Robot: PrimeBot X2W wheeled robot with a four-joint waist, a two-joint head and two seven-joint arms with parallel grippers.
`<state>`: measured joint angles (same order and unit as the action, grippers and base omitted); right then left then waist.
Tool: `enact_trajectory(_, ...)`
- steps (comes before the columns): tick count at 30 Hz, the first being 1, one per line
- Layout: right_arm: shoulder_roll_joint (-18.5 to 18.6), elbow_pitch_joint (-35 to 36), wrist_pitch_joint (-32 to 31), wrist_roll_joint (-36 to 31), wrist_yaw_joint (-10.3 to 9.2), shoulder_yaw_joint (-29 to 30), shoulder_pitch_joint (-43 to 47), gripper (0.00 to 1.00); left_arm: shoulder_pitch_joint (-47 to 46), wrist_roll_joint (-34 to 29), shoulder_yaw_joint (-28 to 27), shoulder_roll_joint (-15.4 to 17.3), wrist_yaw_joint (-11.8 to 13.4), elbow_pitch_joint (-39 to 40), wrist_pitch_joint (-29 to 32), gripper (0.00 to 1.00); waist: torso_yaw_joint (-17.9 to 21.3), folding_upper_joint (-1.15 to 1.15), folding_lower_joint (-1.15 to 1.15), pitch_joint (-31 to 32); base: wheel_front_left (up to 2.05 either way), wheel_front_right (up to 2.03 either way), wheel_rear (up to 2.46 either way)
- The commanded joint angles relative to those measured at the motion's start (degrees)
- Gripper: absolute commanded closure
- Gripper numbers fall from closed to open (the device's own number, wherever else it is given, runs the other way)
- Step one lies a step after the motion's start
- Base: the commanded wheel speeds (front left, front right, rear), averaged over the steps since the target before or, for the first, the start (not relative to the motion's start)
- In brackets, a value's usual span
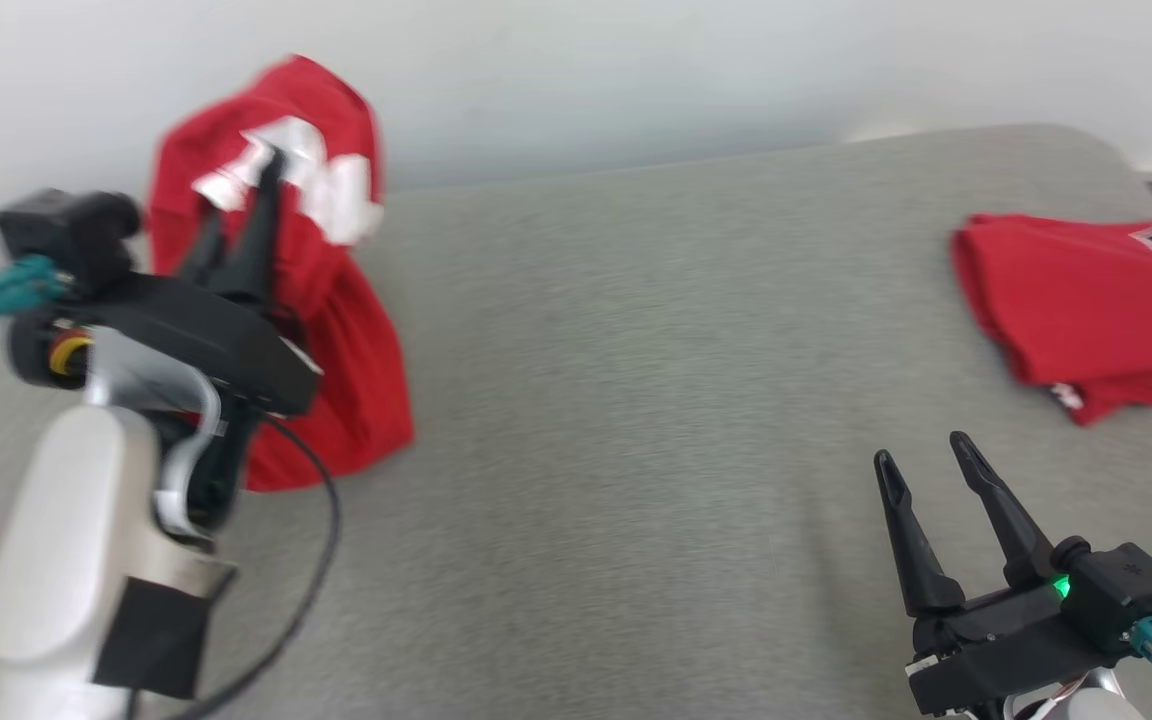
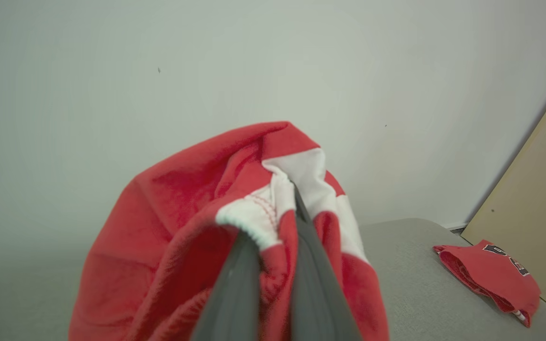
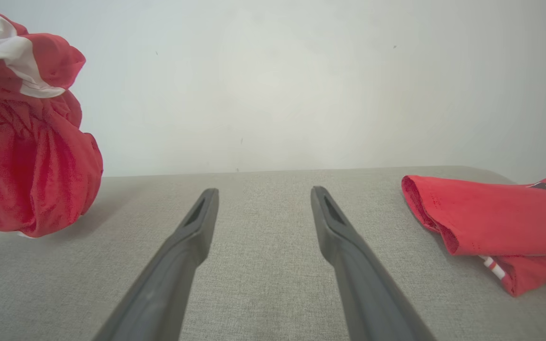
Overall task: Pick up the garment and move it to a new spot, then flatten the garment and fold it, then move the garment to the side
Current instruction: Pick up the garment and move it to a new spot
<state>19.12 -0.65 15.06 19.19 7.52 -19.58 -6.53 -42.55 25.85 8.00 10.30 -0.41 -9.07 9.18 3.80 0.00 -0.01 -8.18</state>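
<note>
Head view: the left gripper [image 1: 271, 165] was clamped on the red garment [image 1: 356, 330], which hung bunched at far left over the grey surface [image 1: 636, 420]. The right gripper [image 1: 924, 452] stood open and empty at near right.

Left wrist view: its fingers [image 2: 315, 284] pinched the garment's white trim.

Right wrist view: a folded red garment [image 3: 481, 218] lay at right.

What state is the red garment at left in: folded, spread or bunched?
Bunched: the red garment hangs crumpled from the shut left gripper.
</note>
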Motion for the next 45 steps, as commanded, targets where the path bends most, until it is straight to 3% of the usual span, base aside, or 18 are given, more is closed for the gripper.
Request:
enact_trajectory(1, -0.36, 0.27, -0.01, -0.10, -0.06, -0.04, 0.12, 0.00, 1.35, 0.12, 0.82, -0.77, 0.30, 0.87, 0.57, 1.00, 6.68, 0.00, 0.01, 2.78, 0.00, 0.00, 0.00)
enact_trajectory(8, -0.85, 0.41, -0.02, 0.06, -0.06, 0.01, 0.19, 0.00, 3.32, -0.33, 4.17, -3.37, 0.83, -0.02, 1.33, 1.00, 11.21, 0.00, 0.01, 1.78, 0.00, 0.00, 0.00)
enact_trajectory(17, -1.40, 1.07, -0.02, 0.22, -0.06, 0.12, -1.22, 0.00, 6.99, -3.85, 11.96, -5.59, 0.37, -7.92, -2.02, 1.00, 14.67, 0.00, 0.01, -2.28, 0.00, 0.00, 0.00)
enact_trajectory(33, -2.77, 0.90, -0.02, -0.06, -0.06, 0.82, -2.20, 0.00, 8.63, -1.11, 18.16, -7.26, 1.92, -21.03, -10.53, 1.00, 13.75, 0.00, 0.01, -5.40, 0.00, 0.00, 0.00)
enact_trajectory(36, -2.44, 0.71, -0.03, -0.02, -0.06, 0.39, -2.40, 0.00, 8.20, -0.28, 19.21, -7.31, 2.08, -21.48, -11.88, 0.62, 12.68, 0.00, 0.01, -4.51, 0.00, 0.00, 0.00)
enact_trajectory(37, -2.41, 0.66, -0.02, 0.03, -0.06, 0.12, -2.44, 0.00, 8.20, 0.24, 19.54, -7.33, 2.34, -21.32, -12.38, 0.37, 12.30, 0.00, 0.01, -4.12, 0.00, 0.00, 0.00)
enact_trajectory(39, -2.25, 0.53, -0.02, 0.15, -0.06, -0.38, -2.56, 0.00, 8.53, 1.53, 20.21, -7.36, 2.55, -20.75, -13.13, 0.00, 11.45, 0.00, 0.01, -3.06, 0.00, 0.00, 0.00)
enact_trajectory(45, -2.04, -0.34, -0.02, 0.71, -0.06, -1.85, -2.05, 0.00, 11.26, 2.02, 19.56, -6.66, 5.06, -18.20, -17.06, 0.00, 7.97, 0.00, 0.01, 1.63, 0.00, 0.00, 0.00)
